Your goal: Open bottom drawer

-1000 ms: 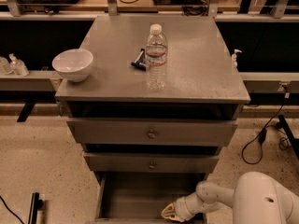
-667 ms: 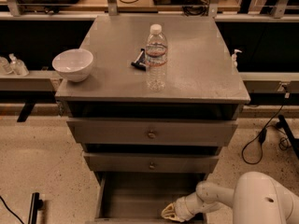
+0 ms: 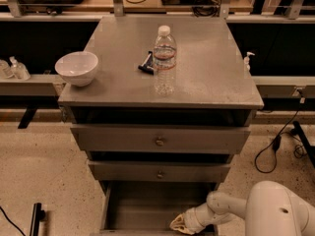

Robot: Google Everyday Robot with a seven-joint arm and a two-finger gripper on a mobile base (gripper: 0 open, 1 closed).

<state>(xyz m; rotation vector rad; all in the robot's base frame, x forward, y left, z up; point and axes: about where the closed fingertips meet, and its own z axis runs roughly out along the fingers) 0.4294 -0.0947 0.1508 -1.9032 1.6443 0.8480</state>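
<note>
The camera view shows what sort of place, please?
Probably a robotics lab: a grey metal cabinet with its bottom drawer open, loose cables on the floor, and the gripper at that drawer's front right.

white bowl point(image 3: 77, 68): left edge of grey top point(image 3: 211, 63) | water bottle point(image 3: 164, 58): upright, centre | small dark tool point(image 3: 146, 63), perhaps a razor: just left of bottle | black cable point(image 3: 275, 149): floor, right | gripper point(image 3: 183, 223): near, low, right of centre

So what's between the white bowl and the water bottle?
A small dark object, right beside the water bottle; otherwise bare grey top up to the white bowl, per the camera view. The gripper is down at the open bottom drawer.
</note>
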